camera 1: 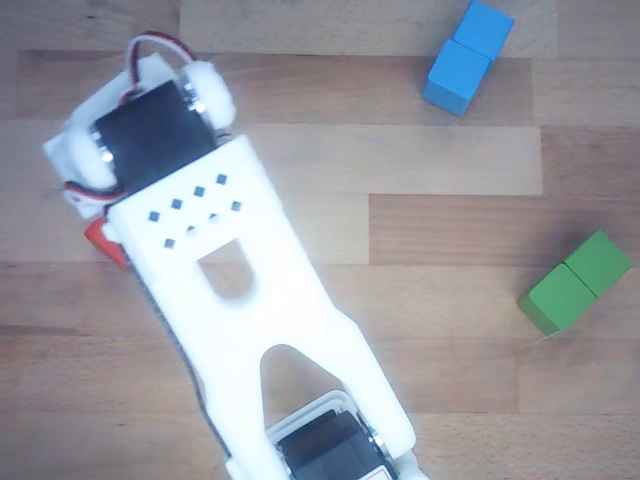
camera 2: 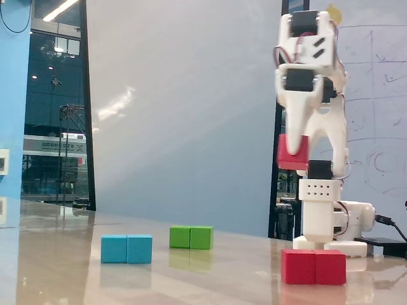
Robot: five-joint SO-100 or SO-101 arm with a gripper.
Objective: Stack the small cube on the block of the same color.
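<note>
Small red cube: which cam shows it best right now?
The fixed view: the small red cube hangs in the gripper, high above the red block, faces clearly visible. In the other view only a red sliver peeks from under the arm.

The small red cube (camera 2: 293, 154) hangs high in the air in the fixed view, clear of the counter (camera 2: 191, 279), with matte faces and tilted a little off level. It is pinched in the pincer (camera 2: 292, 151), one tip of which covers part of its front face. In the other view only a sliver of it (camera 1: 103, 241) shows, past the left side of the arm. The red block (camera 2: 314, 266) lies flat on the counter near its front right edge in the fixed view, long side toward the camera, a seam across its middle. The cube hangs above it, over its left half.
</note>
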